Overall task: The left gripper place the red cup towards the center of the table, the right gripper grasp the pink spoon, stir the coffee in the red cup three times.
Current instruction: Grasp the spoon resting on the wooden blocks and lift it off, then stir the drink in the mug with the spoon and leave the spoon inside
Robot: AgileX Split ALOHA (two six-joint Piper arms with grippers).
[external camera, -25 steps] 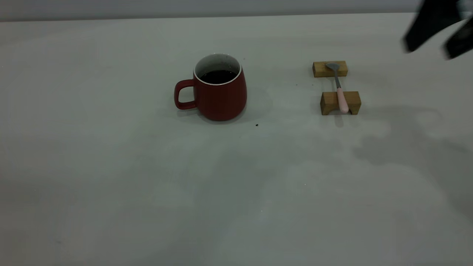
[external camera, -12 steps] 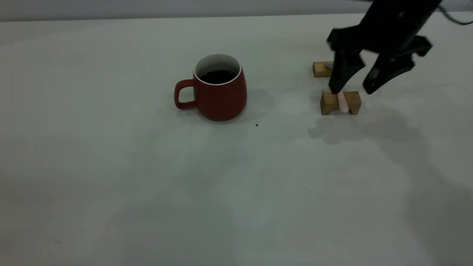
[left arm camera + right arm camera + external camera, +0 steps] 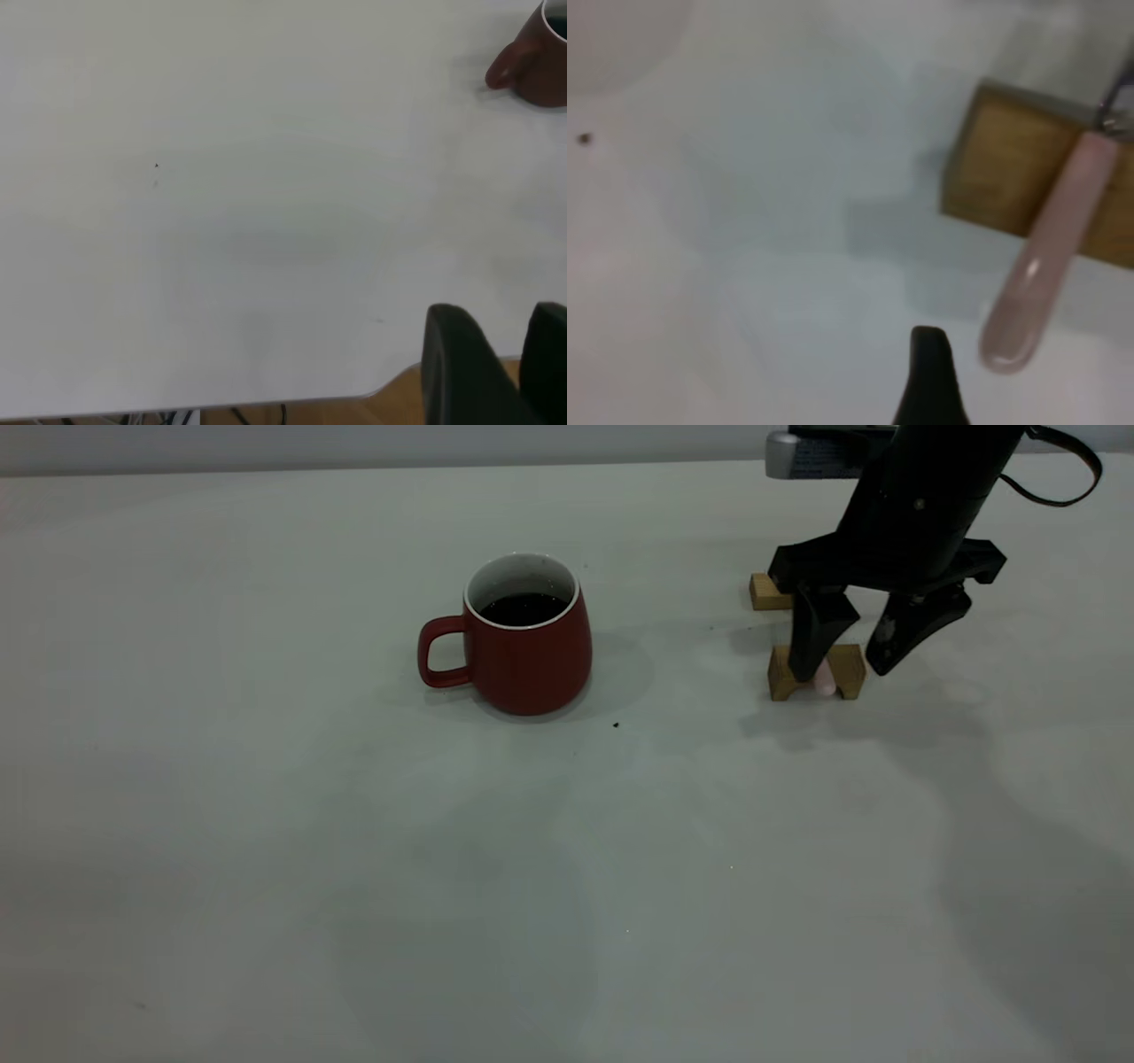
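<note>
The red cup [image 3: 524,657] stands upright near the table's [image 3: 266,824] middle, handle to the left, with dark coffee [image 3: 524,608] inside. The pink spoon [image 3: 826,681] lies across two wooden blocks, mostly hidden behind my right gripper [image 3: 842,671]. That gripper is open and low, one finger on each side of the near block and the spoon's handle. In the right wrist view the pink spoon's handle [image 3: 1050,274] overhangs the block, beside one fingertip [image 3: 928,354]. My left gripper [image 3: 496,319] is parked at the table's edge, fingers a little apart, far from the red cup [image 3: 536,66].
The near wooden block [image 3: 849,666] and the far wooden block [image 3: 762,592] carry the spoon. A small dark speck [image 3: 616,725] lies just right of the cup. Wooden floor [image 3: 399,403] shows past the table's edge in the left wrist view.
My right gripper has swung in from the upper right and dropped down over the near block, now straddling the spoon's handle. The cup and spoon have not moved.
</note>
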